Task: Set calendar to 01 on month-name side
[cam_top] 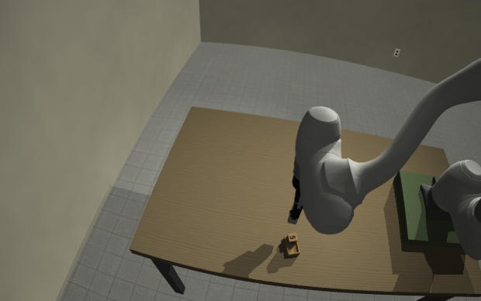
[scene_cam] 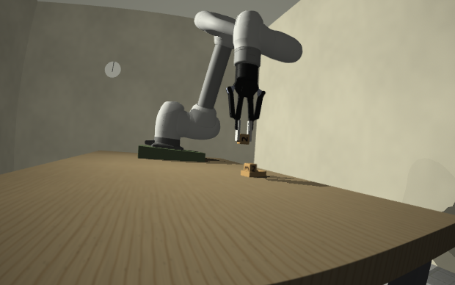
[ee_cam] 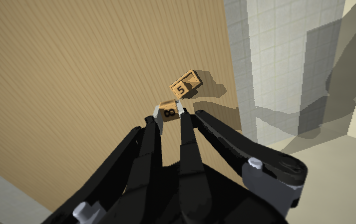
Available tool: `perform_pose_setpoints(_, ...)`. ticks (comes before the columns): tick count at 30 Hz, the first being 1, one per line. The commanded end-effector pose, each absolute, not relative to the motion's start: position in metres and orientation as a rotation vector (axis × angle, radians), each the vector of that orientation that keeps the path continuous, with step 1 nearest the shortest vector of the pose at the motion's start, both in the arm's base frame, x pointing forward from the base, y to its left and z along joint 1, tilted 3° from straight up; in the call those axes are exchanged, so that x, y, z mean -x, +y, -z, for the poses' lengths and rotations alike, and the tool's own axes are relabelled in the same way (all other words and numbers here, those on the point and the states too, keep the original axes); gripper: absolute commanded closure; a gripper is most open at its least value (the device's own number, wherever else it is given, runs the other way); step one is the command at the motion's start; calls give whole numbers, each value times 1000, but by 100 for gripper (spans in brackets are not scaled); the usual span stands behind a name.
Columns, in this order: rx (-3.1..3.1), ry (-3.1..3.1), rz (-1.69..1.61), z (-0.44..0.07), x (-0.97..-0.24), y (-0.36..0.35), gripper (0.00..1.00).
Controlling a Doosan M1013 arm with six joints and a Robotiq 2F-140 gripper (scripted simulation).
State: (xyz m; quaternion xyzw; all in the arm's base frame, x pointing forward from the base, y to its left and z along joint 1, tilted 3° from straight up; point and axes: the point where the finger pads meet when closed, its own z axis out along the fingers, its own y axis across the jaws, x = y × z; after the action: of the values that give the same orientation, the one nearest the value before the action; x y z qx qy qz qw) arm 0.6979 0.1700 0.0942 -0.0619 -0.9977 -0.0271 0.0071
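I have my gripper (cam_top: 293,218) (scene_cam: 244,136) (ee_cam: 169,109) clenched on one wooden number cube (scene_cam: 244,139) (ee_cam: 169,112), which hangs between the fingertips, clear of the table (cam_top: 233,174) (scene_cam: 147,209) (ee_cam: 100,60). My wrist view gives me an 8 on the cube's upper face, and the exterior view shows a 2 on one of its sides.

The calendar tray (cam_top: 298,248) (scene_cam: 258,175) (ee_cam: 201,80) rests on the table below the held cube and apart from it. In the top view I find it near the table's near edge, to the left of the green base block (cam_top: 411,209) (scene_cam: 165,153). The second cube (cam_top: 292,237) (scene_cam: 249,167) (ee_cam: 180,89) sits at the tray's far end there, which is the left end in the exterior view; the tray's other end stands open. That cube carries a 5 on top. I can't tell which side of the tray bears the month's name, so the calendar isn't showing me a full date.
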Motion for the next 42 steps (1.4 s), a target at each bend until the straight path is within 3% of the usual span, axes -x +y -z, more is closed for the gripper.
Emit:
perform_pose_setpoints(1, 420, -3096, 69, -94, -699, 165, 75)
perform_pose_setpoints(24, 1709, -2595, 51, -89, -707, 131, 75)
perform_pose_setpoints(42, 2009, -2366, 44, -88, -709, 122, 75)
